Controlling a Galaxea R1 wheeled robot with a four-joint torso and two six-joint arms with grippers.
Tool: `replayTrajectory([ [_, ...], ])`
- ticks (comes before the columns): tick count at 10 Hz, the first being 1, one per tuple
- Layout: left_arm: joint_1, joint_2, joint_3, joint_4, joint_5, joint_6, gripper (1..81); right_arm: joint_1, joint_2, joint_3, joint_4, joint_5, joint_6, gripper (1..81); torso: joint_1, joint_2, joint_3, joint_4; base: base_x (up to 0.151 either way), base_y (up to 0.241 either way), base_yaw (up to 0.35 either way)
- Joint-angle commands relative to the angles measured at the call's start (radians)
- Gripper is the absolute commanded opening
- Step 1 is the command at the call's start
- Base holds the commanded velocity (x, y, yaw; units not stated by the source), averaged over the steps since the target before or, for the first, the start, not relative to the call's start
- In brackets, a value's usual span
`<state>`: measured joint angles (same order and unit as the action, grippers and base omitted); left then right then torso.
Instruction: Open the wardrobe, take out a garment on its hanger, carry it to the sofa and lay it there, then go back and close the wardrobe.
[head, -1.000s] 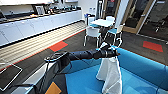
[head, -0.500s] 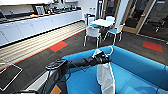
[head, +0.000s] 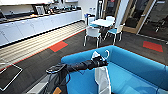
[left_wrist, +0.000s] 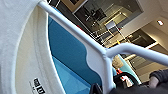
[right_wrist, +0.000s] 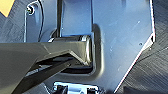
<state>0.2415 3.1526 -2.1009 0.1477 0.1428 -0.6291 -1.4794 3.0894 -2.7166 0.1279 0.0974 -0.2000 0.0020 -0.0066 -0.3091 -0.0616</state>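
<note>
The turquoise sofa (head: 135, 66) spreads across the lower right of the head view. My left arm reaches out over its backrest and seat. The left gripper (head: 101, 61) is shut on the white hanger (head: 107, 54) near its hook. The white garment (head: 102, 78) hangs from the hanger down toward the seat cushion. In the left wrist view the hanger (left_wrist: 82, 41) crosses close by, the garment (left_wrist: 20, 47) shows its dark neck label (left_wrist: 39, 86), and the blue sofa (left_wrist: 66, 57) lies behind. The right wrist view looks down on my own base (right_wrist: 120, 32) and dark carpet.
Beyond the sofa stand a white table (head: 102, 22) and white-and-teal chairs (head: 92, 32). A long run of white counter cabinets (head: 37, 25) lines the left wall. Orange floor patches (head: 58, 46) mark the dark carpet. Glass doors (head: 140, 15) are at the back right.
The camera has not moved. The left arm still holds the hanger, with the garment hanging lower over the seat.
</note>
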Motion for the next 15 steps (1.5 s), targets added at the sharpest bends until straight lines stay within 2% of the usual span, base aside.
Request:
replayTrajectory([
  [1, -0.164, 0.076, 0.004, 0.075, -0.02, 0.016, 1.0, 0.007, 0.014, 0.009, -0.002, -0.07, -0.004, 81.1, 0.0, 0.0, 0.0, 0.0, 0.0, 0.0, 0.0],
  [9, -0.135, -0.052, 0.002, 0.125, -0.018, 0.019, 1.0, 0.006, 0.014, 0.009, -0.002, -0.07, -0.004, 81.1, 0.0, 0.0, 0.0, 0.0, 0.0, 0.0, 0.0],
  [13, -0.089, -0.155, 0.208, 0.176, -0.019, 0.019, 1.0, 0.006, 0.014, 0.009, -0.002, -0.07, -0.004, 81.1, 0.0, 0.0, 0.0, 0.0, 0.0, 0.0, 0.0],
  [15, -0.055, -0.181, 0.229, 0.214, -0.019, 0.017, 1.0, 0.006, 0.016, 0.009, -0.002, -0.07, -0.004, 81.1, 0.0, 0.0, 0.0, 0.0, 0.0, 0.0, 0.0],
])
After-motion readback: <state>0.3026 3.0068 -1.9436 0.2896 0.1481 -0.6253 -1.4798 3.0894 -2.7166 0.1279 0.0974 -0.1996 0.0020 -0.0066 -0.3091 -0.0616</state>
